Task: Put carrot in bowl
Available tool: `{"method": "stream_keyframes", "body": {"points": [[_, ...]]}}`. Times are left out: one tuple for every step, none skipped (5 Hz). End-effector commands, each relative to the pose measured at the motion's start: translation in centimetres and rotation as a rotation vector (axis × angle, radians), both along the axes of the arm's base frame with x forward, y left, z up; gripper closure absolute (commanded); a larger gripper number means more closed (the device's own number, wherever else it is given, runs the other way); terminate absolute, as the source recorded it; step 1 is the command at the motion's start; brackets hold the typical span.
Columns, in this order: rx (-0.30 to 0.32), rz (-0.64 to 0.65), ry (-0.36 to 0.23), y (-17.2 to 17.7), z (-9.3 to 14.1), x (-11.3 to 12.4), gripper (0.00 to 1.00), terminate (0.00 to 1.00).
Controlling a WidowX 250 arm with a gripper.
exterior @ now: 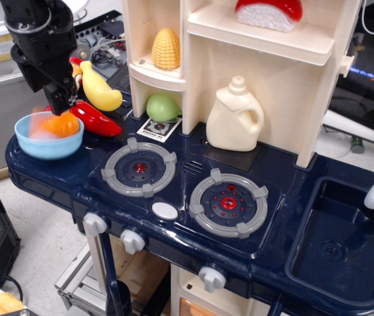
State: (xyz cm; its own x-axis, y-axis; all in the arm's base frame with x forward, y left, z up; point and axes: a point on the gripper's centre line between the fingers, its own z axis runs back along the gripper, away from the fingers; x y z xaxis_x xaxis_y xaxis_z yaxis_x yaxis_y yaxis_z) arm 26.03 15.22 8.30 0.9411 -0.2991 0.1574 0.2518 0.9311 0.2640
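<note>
Observation.image shows the bowl (47,139) at far left with the carrot (62,124) blurred inside it, my claw (62,103) just above, apparently let go, so the drop seems done beside the chilli (97,119).

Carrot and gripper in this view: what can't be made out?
- Carrot: motion-blurred in the bowl, so resting or still falling is unclear.
- Gripper: dark fingers merge over the chilli; open or shut unreadable.
- Arm: cut off by the top edge.
- Red-white bottle: mostly hidden behind the gripper.
</note>
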Motion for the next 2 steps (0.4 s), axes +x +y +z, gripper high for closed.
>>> {"method": "stream_keyframes", "body": {"points": [[0.015, -0.013, -0.026, -0.07, 1.2, 0.56, 0.0, 0.0], [0.015, -0.013, -0.026, -0.07, 1.2, 0.56, 0.0, 1.0]]}}
